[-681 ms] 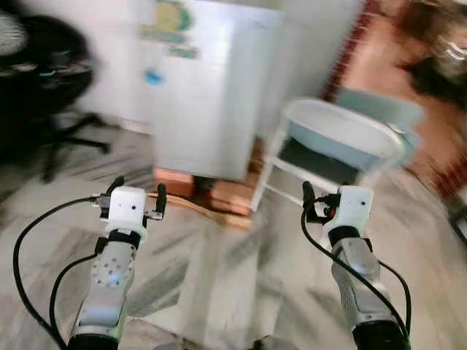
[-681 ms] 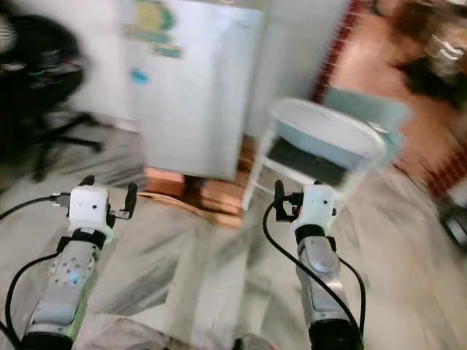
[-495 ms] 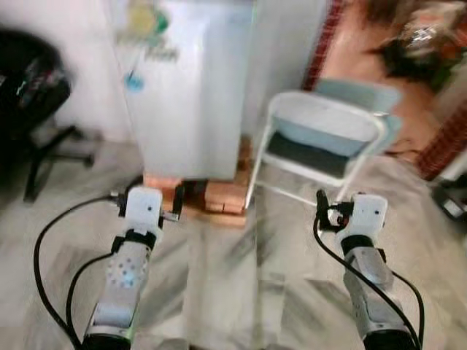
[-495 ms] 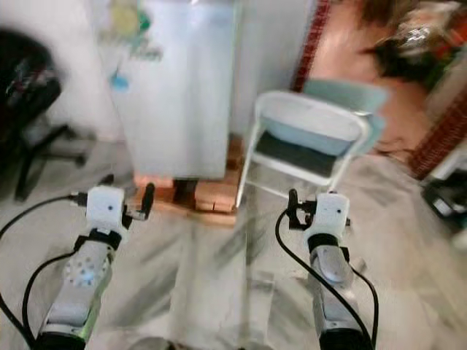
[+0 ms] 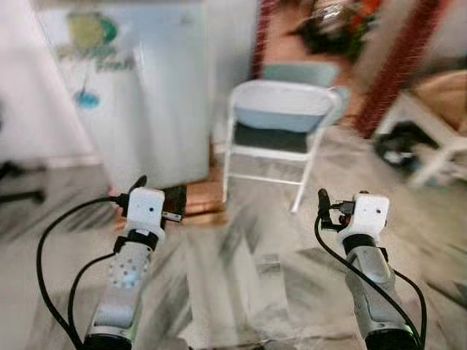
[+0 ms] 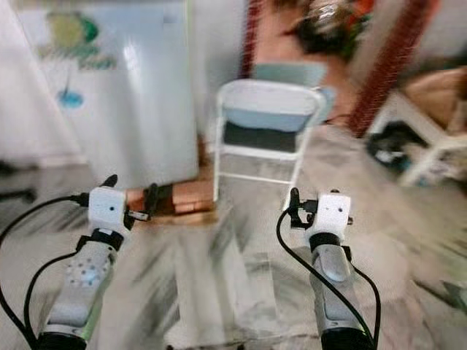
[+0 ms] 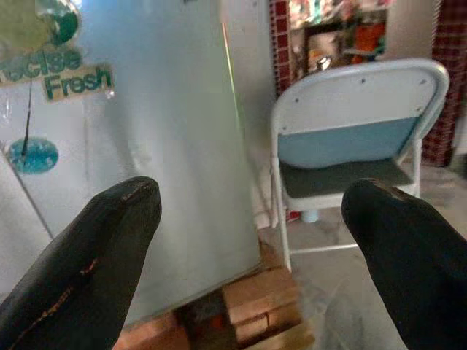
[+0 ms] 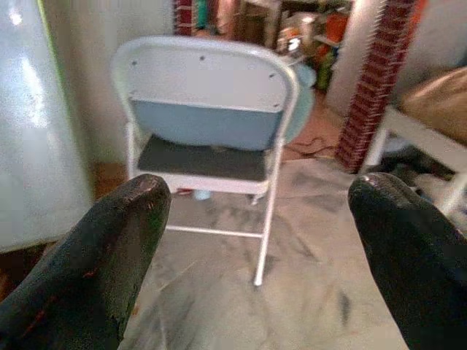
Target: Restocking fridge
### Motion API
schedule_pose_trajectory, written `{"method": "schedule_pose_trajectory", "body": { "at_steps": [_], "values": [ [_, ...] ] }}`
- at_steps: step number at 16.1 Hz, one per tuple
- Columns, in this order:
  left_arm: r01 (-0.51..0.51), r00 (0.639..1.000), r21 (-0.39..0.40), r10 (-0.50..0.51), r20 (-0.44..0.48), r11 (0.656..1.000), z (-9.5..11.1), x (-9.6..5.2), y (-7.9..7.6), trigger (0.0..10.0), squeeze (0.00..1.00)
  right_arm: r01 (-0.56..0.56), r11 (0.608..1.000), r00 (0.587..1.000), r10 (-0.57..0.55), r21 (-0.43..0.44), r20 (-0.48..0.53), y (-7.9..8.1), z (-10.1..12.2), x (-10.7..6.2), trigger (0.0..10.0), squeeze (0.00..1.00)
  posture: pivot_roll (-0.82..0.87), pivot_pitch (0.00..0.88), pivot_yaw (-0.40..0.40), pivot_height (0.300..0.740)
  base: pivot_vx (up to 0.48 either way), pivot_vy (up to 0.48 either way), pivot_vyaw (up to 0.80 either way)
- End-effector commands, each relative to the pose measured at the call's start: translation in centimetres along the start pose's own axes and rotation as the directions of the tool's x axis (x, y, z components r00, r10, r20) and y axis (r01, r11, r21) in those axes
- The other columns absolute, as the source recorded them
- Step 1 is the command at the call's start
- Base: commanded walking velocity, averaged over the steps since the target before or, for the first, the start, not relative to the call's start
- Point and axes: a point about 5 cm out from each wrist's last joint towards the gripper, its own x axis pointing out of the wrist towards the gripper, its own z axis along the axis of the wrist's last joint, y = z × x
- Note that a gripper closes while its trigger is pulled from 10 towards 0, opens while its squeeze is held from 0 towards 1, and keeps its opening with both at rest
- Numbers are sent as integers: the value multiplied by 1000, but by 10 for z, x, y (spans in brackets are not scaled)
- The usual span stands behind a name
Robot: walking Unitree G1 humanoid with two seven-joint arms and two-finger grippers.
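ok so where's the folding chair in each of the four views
Left eye view: folding chair upper centre, right of the fridge.
Right eye view: chair upper centre, again right of the fridge.
Left wrist view: chair behind the claw's far finger, fridge beside it.
Right wrist view: chair straight ahead between the two fingers.
Shared landmark: the white fridge on its bricks.

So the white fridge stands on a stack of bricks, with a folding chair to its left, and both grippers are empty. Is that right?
Nearly. The folding chair stands to the right of the fridge, not its left, as the left eye view shows. The rest holds: the fridge rests on bricks, and the left gripper and right gripper are both open and empty.
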Motion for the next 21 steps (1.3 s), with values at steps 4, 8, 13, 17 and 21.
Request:
{"method": "schedule_pose_trajectory", "body": {
  "at_steps": [4,8,13,17,21],
  "values": [
    [-41,998,-33,40,-50,999,-11,-8,9,10000,0,2,1000,1000,-2,9,20,2,3,-1,10000,0,81,22,-36,740,0,458,-580],
    [-178,983,-57,175,-56,982,-15,-19,28,10000,0,3,1000,1000,-2,-28,9,-1,-2,-7,10000,0,88,26,-41,740,0,464,0],
    [-154,988,-80,151,-41,985,-10,-11,30,10000,0,-13,1000,1000,13,-6,27,11,3,-3,10000,0,95,19,-30,740,147,434,-160],
    [-93,994,-83,89,-57,992,-12,-4,16,10000,0,-2,1000,999,2,-6,44,13,6,0,10000,0,86,18,-4,740,250,411,-800],
    [-48,995,-97,39,-91,994,-19,-15,10,10000,0,32,999,999,-31,-25,42,2,3,-12,10000,0,74,31,0,740,63,427,-123]
  ]
}}
